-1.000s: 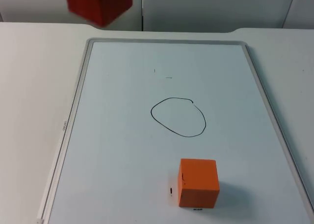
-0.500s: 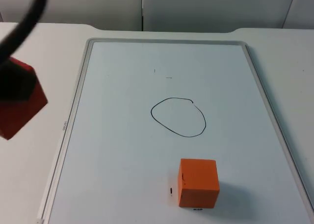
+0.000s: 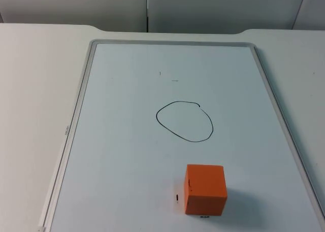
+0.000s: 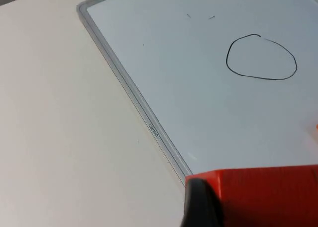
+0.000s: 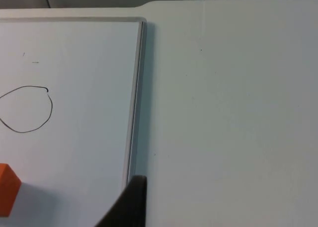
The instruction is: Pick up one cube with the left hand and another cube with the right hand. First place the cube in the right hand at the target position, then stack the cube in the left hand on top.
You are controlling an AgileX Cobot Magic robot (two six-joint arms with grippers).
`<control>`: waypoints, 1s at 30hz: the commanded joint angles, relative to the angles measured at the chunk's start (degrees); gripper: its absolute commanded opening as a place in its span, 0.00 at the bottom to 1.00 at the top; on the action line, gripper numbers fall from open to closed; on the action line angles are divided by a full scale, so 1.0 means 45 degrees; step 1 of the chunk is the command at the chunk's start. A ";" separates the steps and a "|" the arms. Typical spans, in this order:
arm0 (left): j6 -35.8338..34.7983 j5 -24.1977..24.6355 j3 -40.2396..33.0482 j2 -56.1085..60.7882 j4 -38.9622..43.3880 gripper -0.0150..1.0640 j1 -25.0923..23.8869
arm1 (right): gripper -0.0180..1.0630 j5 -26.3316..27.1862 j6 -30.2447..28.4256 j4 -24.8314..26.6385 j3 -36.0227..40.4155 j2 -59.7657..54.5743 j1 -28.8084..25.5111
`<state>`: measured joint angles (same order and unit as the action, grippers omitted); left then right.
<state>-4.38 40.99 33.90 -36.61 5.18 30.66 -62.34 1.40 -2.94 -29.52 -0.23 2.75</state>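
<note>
Left wrist view: 1 red cube (image 4: 263,194) is pinched in the left gripper (image 4: 233,202). Beside the right gripper (image 5: 126,204), fingers unreadable, the orange cube (image 3: 204,189) sits ungrasped; the drawn circle (image 3: 184,121) is unfilled.

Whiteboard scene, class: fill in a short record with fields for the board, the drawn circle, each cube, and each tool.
whiteboard: lies flat on the white table
drawn circle: black outline on the board, nothing inside it
orange cube: stands on the board, on the near side of the circle, apart from it
red cube: held in the left tool, beside the board's edge
right tool: holds nothing, over the board's right edge
</note>
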 commanded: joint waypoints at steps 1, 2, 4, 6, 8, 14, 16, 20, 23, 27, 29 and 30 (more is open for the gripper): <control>-0.0132 -0.0332 -0.0120 0.0235 -0.0018 0.19 0.0088 | 0.98 0.0119 -0.0058 -0.0033 0.0087 0.0051 -0.0119; -0.0132 -0.0349 -0.0120 0.0322 -0.0073 0.19 0.0088 | 0.98 0.0119 -0.0058 -0.0033 0.0087 0.0051 -0.0119; -0.0132 -0.0349 -0.0120 0.0550 -0.0042 0.19 0.0088 | 0.98 0.0119 -0.0058 -0.0033 0.0087 0.0051 -0.0119; -0.0132 -0.0349 -0.0120 0.0664 -0.0026 0.19 0.0088 | 0.98 0.0119 -0.0058 -0.0033 0.0087 0.0051 -0.0119; -0.0132 -0.0349 -0.0120 0.0832 -0.0026 0.19 0.0088 | 0.98 0.0119 -0.0058 -0.0033 0.0087 0.0051 -0.0119; -0.0132 -0.0349 -0.0147 0.1009 0.0030 0.19 0.0088 | 0.98 0.0119 -0.0058 -0.0033 0.0087 0.0051 -0.0119; -0.0132 -0.0349 -0.0147 0.1011 -0.0005 0.19 0.0088 | 0.98 0.0119 -0.0058 -0.0033 0.0087 0.0051 -0.0119; -0.0132 -0.0349 -0.0147 0.1011 -0.0005 0.19 0.0088 | 0.98 0.0147 -0.0091 -0.0004 0.0087 0.0051 -0.0119; -0.0132 -0.0349 -0.0147 0.1011 -0.0005 0.19 0.0088 | 0.98 0.0147 -0.0114 0.0132 0.0087 0.0051 -0.0119; -0.0132 -0.0349 -0.0147 0.1011 -0.0005 0.19 0.0088 | 0.98 0.0076 -0.1162 0.0904 -0.0161 -0.0484 -0.0119; -0.0132 -0.0349 -0.0147 0.1011 -0.0005 0.19 0.0088 | 0.98 0.0242 -0.2274 0.1717 -0.0538 -0.1624 -0.0119; -0.0132 -0.0349 -0.0147 0.1011 -0.0005 0.19 0.0088 | 0.98 0.0367 -0.3049 0.2097 -0.0836 -0.2206 -0.0119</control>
<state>-4.61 40.32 33.33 -32.50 5.28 30.66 -62.34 -7.20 3.24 -31.52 -6.39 2.75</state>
